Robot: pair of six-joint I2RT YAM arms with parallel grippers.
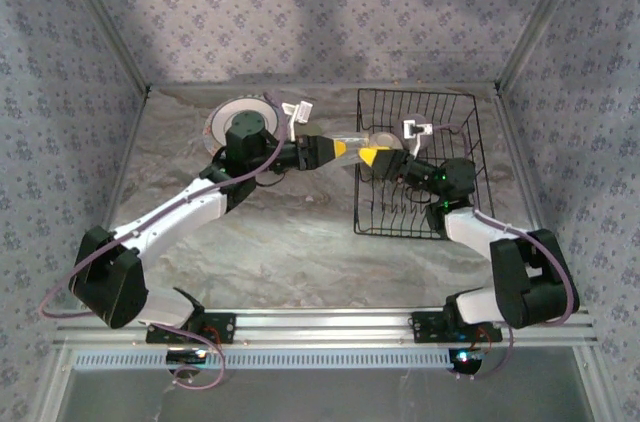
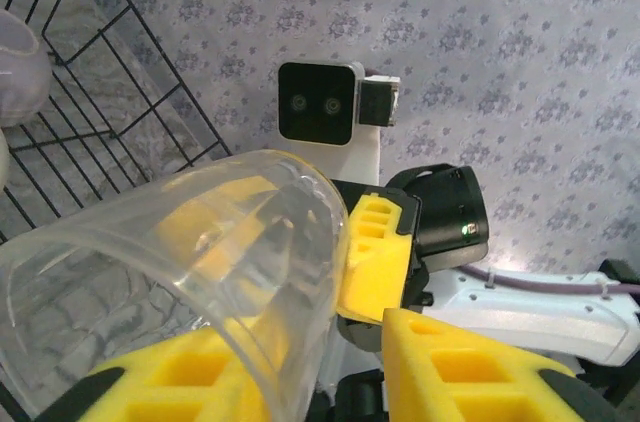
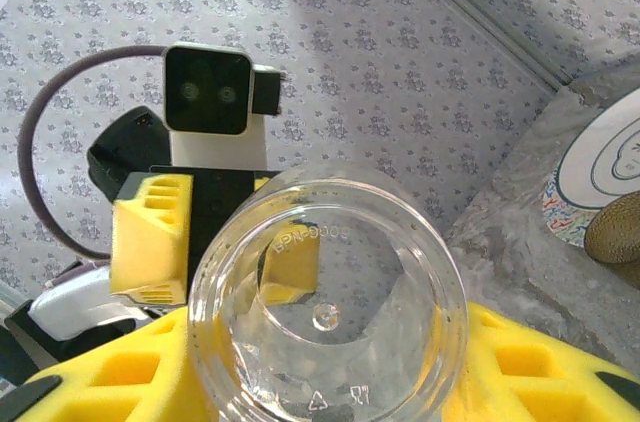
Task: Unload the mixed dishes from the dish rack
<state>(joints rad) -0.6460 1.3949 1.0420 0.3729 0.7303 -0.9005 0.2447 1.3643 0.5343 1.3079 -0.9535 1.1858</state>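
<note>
**Top external.** Shows the dish rack (image 1: 455, 107) standing at the right back of the table (image 1: 300, 232); contents hard to make out behind the right arm. Finds the clear cup (image 1: 358, 144) in the air at the rack's left edge, lying on its side between the left gripper (image 1: 340, 149) and the right gripper (image 1: 382, 158). Places a stack of plates (image 1: 222, 120) on the table at back left, partly under the left arm.

**Left wrist.** Looks through the clear cup (image 2: 200, 242): empty, tipped over. Sets one yellow pad of the left gripper (image 2: 335, 382) inside the cup's mouth, the other outside its wall; cannot tell whether they press it. Picks out a pale bowl (image 2: 18, 62) inside the dish rack (image 2: 150, 72), upper left.

**Right wrist.** Faces the clear cup (image 3: 325, 317) base-on, clamped between both pads of the right gripper (image 3: 320, 387). Puts the left gripper (image 3: 220, 252) at the far end. Shows the plates (image 3: 600, 167) stacked on the table (image 3: 510, 242), ringed white one on top, a tan cup (image 3: 615, 227) just beside.
</note>
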